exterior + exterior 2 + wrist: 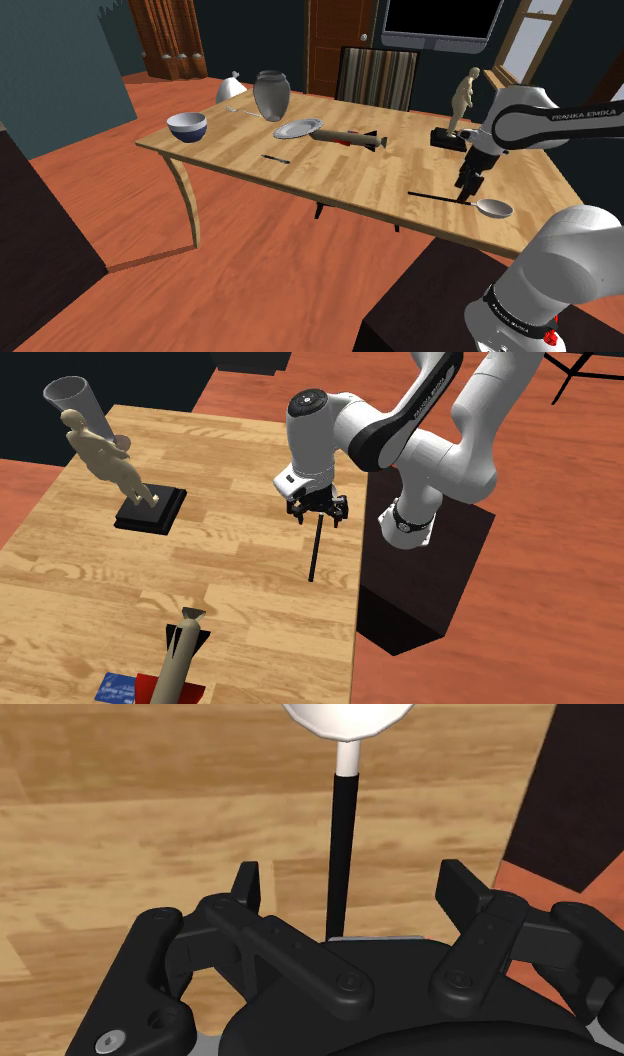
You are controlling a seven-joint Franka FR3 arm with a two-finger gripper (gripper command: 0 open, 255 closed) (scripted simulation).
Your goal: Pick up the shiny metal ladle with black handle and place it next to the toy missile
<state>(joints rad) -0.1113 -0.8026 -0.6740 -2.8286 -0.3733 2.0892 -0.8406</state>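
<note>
Counted on one table (330, 175): one ladle (494, 208), one toy missile (350, 139), one figurine (462, 100), one bowl (186, 126), one jar (271, 96), one plate (298, 128); one chair (378, 75).

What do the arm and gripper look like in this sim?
White rounded arm links with dark joint bands, FRANKA EMIKA lettering on one link, small red marks near the base. Gripper all black: two flat fingers on screwed linkage bars.

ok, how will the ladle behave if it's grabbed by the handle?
Probably stiff: the ladle has a straight, thin black handle. The bowl end is likely heavier, and the open hand straddles the handle fairly near the bowl, so tilt should be mild. The thin handle could still twist in the grip.
</note>
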